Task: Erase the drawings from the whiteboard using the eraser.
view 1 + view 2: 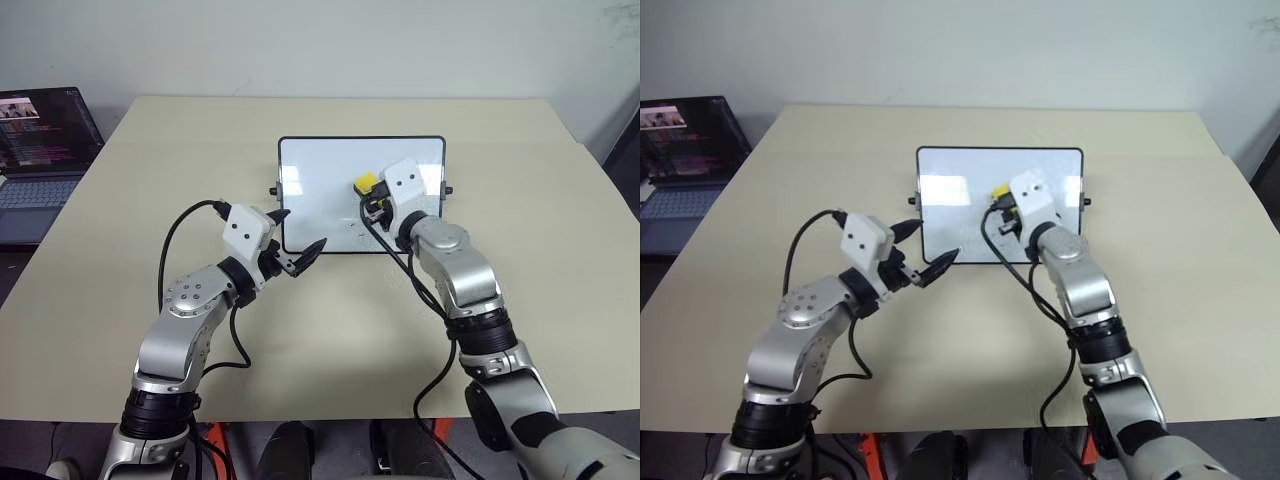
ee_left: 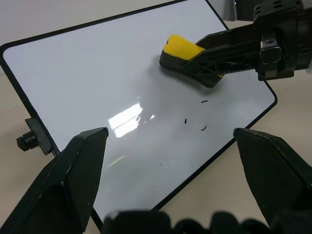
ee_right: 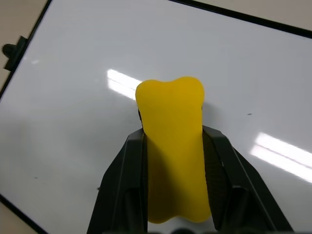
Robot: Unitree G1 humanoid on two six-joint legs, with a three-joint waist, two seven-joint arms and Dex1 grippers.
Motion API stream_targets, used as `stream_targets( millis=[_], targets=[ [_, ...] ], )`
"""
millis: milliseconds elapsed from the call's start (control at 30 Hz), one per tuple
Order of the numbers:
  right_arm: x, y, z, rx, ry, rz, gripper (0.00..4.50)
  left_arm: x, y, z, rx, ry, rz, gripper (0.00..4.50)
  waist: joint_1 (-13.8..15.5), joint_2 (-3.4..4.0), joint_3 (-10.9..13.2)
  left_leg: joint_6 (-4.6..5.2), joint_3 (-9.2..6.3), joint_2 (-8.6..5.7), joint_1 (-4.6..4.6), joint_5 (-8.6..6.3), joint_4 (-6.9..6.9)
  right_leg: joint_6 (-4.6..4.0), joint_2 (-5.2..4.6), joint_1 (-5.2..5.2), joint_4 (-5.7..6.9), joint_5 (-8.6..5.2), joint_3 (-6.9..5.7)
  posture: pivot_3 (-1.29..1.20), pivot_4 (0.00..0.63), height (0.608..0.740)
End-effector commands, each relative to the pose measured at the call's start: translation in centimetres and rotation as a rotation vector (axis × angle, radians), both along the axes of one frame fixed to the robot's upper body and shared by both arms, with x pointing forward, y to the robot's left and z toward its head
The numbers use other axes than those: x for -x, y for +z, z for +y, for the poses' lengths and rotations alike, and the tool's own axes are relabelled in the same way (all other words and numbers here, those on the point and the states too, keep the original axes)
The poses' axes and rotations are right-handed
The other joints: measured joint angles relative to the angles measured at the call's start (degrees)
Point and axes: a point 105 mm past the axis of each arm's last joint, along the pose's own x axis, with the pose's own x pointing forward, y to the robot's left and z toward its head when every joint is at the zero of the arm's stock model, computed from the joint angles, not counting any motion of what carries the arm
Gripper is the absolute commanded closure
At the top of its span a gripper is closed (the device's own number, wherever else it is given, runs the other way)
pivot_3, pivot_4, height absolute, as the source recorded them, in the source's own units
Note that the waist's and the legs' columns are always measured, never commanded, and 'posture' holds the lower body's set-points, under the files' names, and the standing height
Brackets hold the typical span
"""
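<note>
While laptop [image 1: 40,160] sits aside, whiteboard [image 1: 320,170] partly covered

You see the whiteboard [image 1: 330,180] propped up on the table [image 1: 120,250]. The right gripper [image 1: 372,200] clamps the eraser [image 1: 366,184] over the board. The left gripper [image 1: 297,240], fingers spread, sits at its near-left corner. A laptop [image 1: 40,150] stands far left.

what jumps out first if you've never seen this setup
The bright yellow block eraser stands out most, clamped in the right hand and pressed on the glossy white black-framed whiteboard at the middle of the beige table. A few tiny black marker strokes remain on the board near it. The left hand hovers open at the board's near left corner.
</note>
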Motion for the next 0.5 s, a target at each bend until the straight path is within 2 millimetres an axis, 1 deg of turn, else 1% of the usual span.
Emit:
stream_targets(
  millis=[33,167,300,367,433,500],
  targets=[
    [-0.3,-0.3,-1.1,0.030,-0.023,-0.042,3.31,0.3,1.4,-0.3,0.001,-0.016,-0.061,0.00,0.0,0.00,0.0,0.00,0.01,0.00,0.00,0.00,0.00,0.00,0.00,0.00,0.01,0.00,0.01,0.00,0.150,0.740],
    [-0.5,-2.0,-1.9,0.066,-0.042,-0.030,3.31,0.4,1.6,-0.1,-0.005,-0.010,-0.066,0.00,0.0,-0.01,0.0,0.00,0.04,0.00,0.02,0.00,0.01,0.00,0.01,0.01,0.03,0.00,0.02,0.00,0.150,0.740],
    [-0.6,-4.6,-2.8,0.157,-0.060,-0.019,3.31,0.4,1.8,0.2,-0.011,0.003,-0.075,0.00,0.1,-0.03,0.0,0.01,0.02,-0.01,0.12,0.01,0.07,0.00,0.00,0.13,0.06,0.00,0.00,0.00,0.150,0.740],
    [-0.5,-5.4,-2.9,0.167,-0.057,-0.010,3.31,0.5,1.8,0.3,-0.011,0.004,-0.075,0.00,0.1,-0.07,-0.1,0.01,0.01,-0.01,0.22,0.00,0.09,0.00,0.00,0.25,0.06,0.00,0.00,0.00,0.150,0.740],
    [-0.2,-6.6,-2.6,0.182,-0.044,0.008,3.31,0.5,1.8,0.3,-0.013,0.007,-0.078,0.00,0.1,-0.11,-0.1,0.01,0.01,-0.01,0.27,0.01,0.10,0.00,0.00,0.29,0.07,0.00,0.00,0.00,0.150,0.740],
    [0.0,-7.1,-2.4,0.188,-0.035,0.011,3.31,0.6,1.9,0.4,-0.013,0.009,-0.080,0.00,0.1,-0.14,-0.2,0.01,0.02,-0.01,0.32,0.01,0.10,0.00,0.01,0.32,0.09,0.00,0.01,0.00,0.150,0.740]
  ],
)
